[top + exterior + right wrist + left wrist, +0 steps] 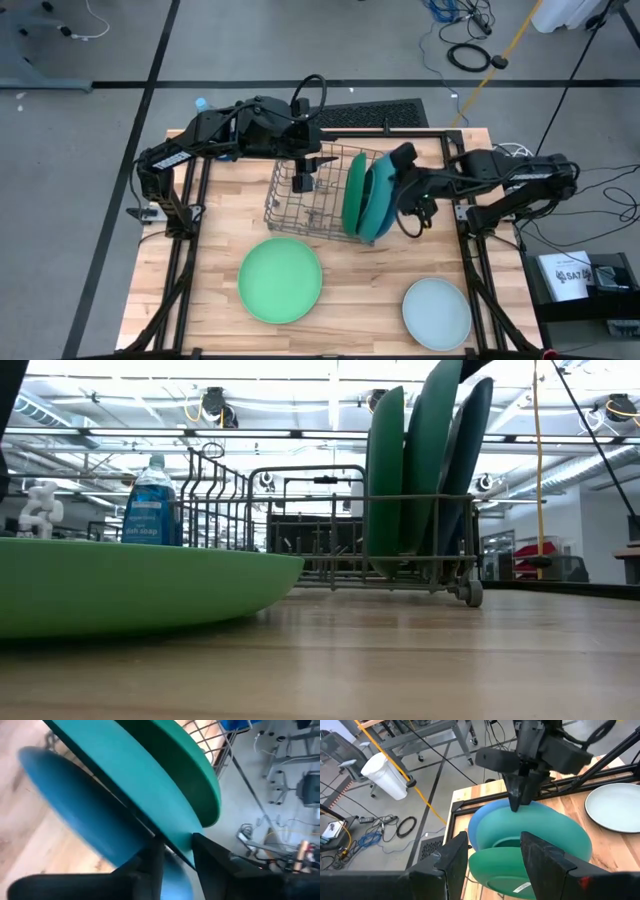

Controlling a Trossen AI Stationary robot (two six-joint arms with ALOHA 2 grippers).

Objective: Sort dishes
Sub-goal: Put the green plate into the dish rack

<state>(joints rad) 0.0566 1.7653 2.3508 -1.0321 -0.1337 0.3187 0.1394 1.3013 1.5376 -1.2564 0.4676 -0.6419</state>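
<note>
The right arm is reaching in from its side of the table, and the right gripper (403,157) is pointing toward the middle. Its two dark fingers (150,862) are standing slightly apart, with a thin plate edge sitting between the jaws. The left arm is bending over the far side, and the left gripper (302,182) is pointing more sideways than down with its fingers (455,857) clearly apart, nothing between them.
</note>
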